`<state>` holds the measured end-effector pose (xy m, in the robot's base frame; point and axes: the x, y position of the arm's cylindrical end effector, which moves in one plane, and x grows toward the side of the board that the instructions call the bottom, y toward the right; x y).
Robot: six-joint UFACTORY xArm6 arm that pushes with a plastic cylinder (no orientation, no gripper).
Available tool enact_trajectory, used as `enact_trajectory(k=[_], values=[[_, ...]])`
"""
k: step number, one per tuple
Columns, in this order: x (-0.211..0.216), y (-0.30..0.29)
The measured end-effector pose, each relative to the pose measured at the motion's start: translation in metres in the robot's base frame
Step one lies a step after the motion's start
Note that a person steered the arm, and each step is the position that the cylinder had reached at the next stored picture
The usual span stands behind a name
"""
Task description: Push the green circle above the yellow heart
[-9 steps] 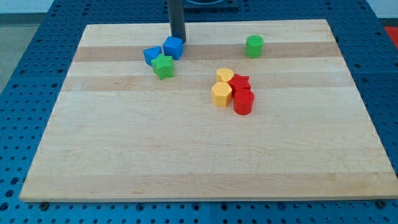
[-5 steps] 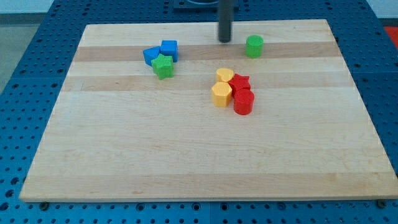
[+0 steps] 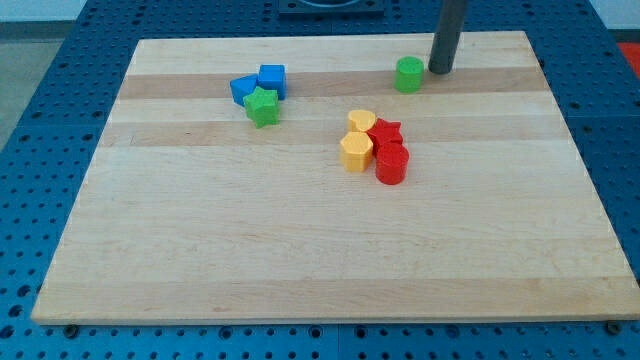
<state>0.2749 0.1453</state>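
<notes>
The green circle (image 3: 408,74) stands near the view's top, right of centre on the wooden board (image 3: 300,250). My tip (image 3: 440,70) is just to its right, a small gap apart. The yellow heart (image 3: 361,122) lies below and left of the green circle, at the top of a tight cluster with a yellow hexagon (image 3: 355,152), a red star (image 3: 386,133) and a red cylinder (image 3: 391,164).
A blue cube (image 3: 271,78), another blue block (image 3: 243,89) and a green star (image 3: 263,106) sit bunched at the view's upper left. The board's top edge runs close behind my tip.
My tip has travelled rightward along the view's top, from beside the blue cube, past the green circle's left side, to its right side. No block has moved in the last half second.
</notes>
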Motion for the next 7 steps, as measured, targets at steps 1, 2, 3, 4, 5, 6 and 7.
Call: enact_trajectory(k=[1, 2, 3, 4, 5, 6, 7], values=[[0.002, -0.025], [0.003, -0.059], [0.015, -0.087], [0.023, -0.089], [0.032, -0.086], [0.050, -0.086], [0.063, -0.075]])
